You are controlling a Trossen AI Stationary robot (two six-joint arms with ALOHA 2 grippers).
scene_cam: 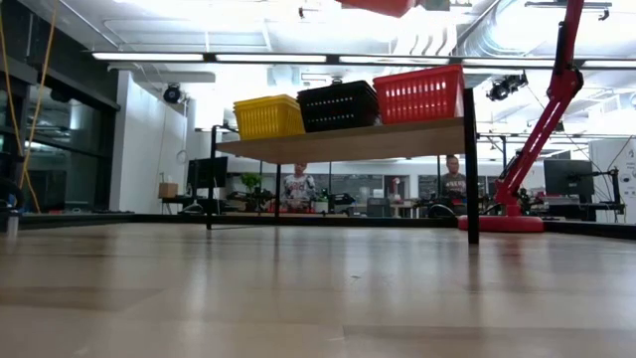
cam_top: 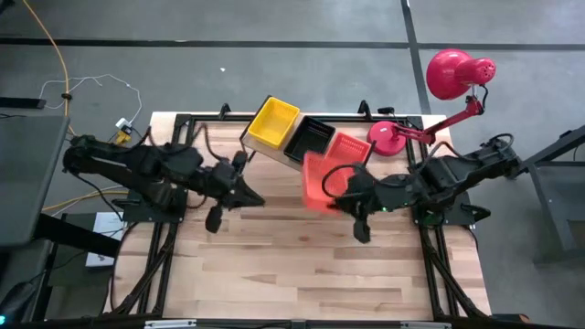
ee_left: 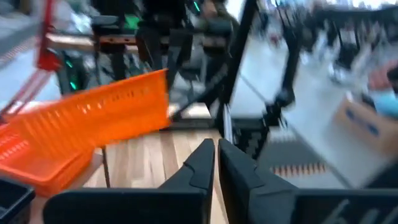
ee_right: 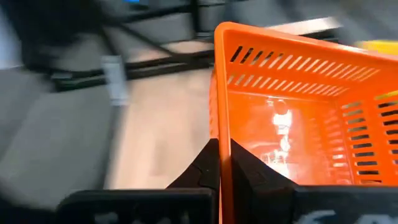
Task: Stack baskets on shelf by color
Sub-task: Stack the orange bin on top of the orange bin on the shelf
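Observation:
On the shelf [scene_cam: 348, 142] stand a yellow basket [cam_top: 272, 123], a black basket [cam_top: 309, 139] and an orange-red basket [cam_top: 352, 146] side by side. A second orange-red basket [cam_top: 315, 178] hangs in the air just in front of the shelf's right part, held by my right gripper [cam_top: 340, 187]. In the low view only its underside [scene_cam: 378, 5] shows at the top edge. My left gripper [cam_top: 256, 194] hovers left of that basket over the table, shut and holding nothing; its wrist view shows the held basket [ee_left: 93, 118] tilted ahead of it. My right gripper [ee_right: 219, 155] holds the lifted orange-red basket by the rim of one wall, close to a corner [ee_right: 219, 134]. One finger is inside the basket and one outside, pinching the wall. The basket is clear of table and shelf and tilted.
A red desk lamp [cam_top: 452, 73] stands with its base [cam_top: 388, 137] at the shelf's right end, its arm slanting up to the right. The table's near half is bare wood [cam_top: 302, 265]. People sit in the room far behind the table [scene_cam: 298, 187].

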